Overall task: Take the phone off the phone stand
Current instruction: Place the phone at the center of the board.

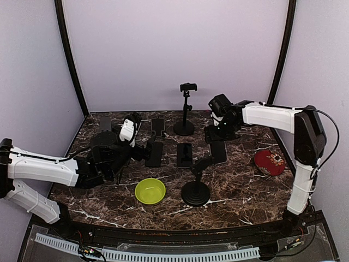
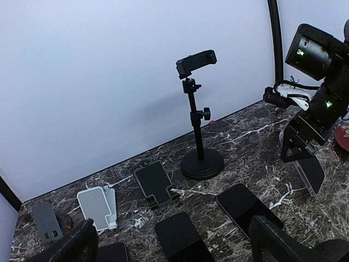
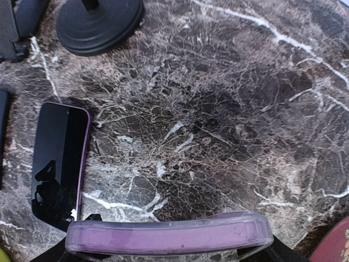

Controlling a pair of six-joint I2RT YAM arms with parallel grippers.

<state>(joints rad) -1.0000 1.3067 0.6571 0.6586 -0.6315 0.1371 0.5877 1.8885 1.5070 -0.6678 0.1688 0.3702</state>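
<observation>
Two claws, two states: my right claw is clamped across the phone (purple case, edge-on to my wrist camera), holding it low over the table, right of the tall stand and apart from it. My left claw gapes wide above the flat phones lying on the marble.

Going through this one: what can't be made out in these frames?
Right wrist: where the right gripper touches the phone, cut off by the bottom edge.
Top: the near stand's cradle, too small and dark to tell whether it is loaded.
Left wrist: the nearest flat phone, cut off by the bottom edge.
</observation>
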